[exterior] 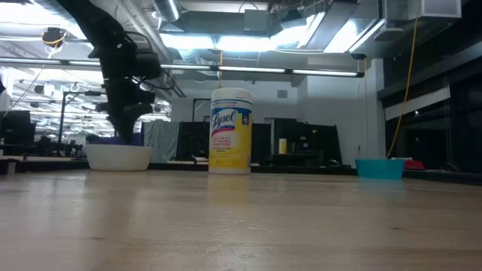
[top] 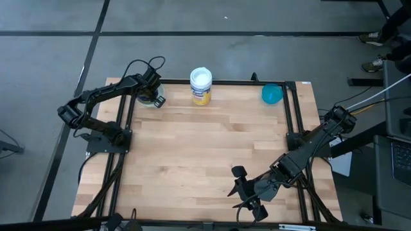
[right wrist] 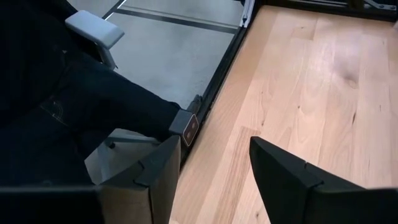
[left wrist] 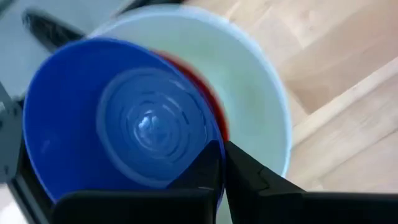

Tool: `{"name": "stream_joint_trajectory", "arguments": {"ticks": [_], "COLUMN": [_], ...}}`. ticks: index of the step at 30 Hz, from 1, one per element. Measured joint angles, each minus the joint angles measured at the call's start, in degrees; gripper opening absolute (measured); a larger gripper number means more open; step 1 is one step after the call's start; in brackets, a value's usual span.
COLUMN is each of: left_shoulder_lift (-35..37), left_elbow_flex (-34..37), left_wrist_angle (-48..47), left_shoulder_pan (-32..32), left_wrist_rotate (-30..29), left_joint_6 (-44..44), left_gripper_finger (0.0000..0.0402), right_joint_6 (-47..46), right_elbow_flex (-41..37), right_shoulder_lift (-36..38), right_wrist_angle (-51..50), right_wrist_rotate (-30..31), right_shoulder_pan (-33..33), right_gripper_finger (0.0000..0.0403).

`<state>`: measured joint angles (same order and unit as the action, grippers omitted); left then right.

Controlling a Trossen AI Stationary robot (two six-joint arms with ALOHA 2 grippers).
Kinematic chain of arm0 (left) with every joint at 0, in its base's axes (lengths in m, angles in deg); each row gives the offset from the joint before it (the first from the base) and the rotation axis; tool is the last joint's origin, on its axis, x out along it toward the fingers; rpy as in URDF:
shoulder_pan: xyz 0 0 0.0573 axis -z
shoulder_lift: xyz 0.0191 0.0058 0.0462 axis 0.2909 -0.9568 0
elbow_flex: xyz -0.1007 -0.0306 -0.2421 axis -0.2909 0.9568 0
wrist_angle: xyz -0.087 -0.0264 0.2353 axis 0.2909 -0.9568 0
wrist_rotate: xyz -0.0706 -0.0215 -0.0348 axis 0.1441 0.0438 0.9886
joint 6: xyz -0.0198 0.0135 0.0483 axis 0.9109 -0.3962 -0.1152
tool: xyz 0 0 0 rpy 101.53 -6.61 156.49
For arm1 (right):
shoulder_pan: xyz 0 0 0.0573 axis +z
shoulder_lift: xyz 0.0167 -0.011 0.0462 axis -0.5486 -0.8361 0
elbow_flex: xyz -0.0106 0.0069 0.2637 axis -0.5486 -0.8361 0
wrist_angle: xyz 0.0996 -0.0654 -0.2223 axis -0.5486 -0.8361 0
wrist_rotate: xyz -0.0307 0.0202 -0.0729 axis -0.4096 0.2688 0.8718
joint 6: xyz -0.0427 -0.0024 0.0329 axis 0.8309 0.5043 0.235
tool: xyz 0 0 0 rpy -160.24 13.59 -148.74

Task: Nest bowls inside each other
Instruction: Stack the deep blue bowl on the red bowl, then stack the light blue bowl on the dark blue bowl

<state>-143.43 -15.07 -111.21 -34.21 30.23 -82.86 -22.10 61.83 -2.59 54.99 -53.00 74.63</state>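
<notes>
Blue bowl (left wrist: 93,118) sits nested in white bowl (left wrist: 261,106).

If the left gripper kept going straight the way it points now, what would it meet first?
The left gripper points down into the stack at the table's far-left corner, its fingers shut on the dark blue bowl's rim. Straight on, it would likely press that bowl onto the red bowl inside the white bowl; depth is unclear.
</notes>
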Motion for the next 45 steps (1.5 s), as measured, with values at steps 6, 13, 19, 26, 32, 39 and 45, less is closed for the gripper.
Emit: {"name": "stream_joint_trajectory", "arguments": {"ticks": [6,13,19,26,32,39,45], "left_shoulder_lift": [-1.3,-2.2,0.7,3.8,11.9,30.3,44.0], "left_elbow_flex": [0.0,0.0,0.0,-0.1,-0.1,3.2,12.2], "left_wrist_angle": [0.2,-0.5,3.9,4.5,12.8,33.1,43.6], "left_shoulder_pan": [1.1,1.3,2.4,2.5,8.8,32.7,54.9], "left_wrist_rotate": [-1.1,-2.4,-1.6,-3.5,9.2,8.6,-0.5], "left_joint_6": [-0.9,-1.3,-1.5,-1.6,1.3,0.6,-5.3], "left_gripper_finger": [0.0004,0.001,0.0067,0.0128,0.014,0.0141,0.0141], "right_joint_6": [0.0,0.7,0.7,0.9,1.4,-2.1,-13.6], "right_elbow_flex": [0.0,0.0,0.0,0.0,0.0,-1.9,-18.2], "right_shoulder_lift": [0.0,0.0,0.0,0.0,1.3,6.6,19.3], "right_wrist_angle": [0.1,0.4,0.4,0.4,-4.8,-18.0,-19.0], "right_wrist_rotate": [0.0,0.1,-0.2,-0.2,5.3,19.6,26.2], "right_shoulder_pan": [0.0,0.0,0.0,0.0,0.0,0.0,-1.9], "right_gripper_finger": [0.0196,0.018,0.0171,0.0181,0.0186,0.0164,0.0148]}}
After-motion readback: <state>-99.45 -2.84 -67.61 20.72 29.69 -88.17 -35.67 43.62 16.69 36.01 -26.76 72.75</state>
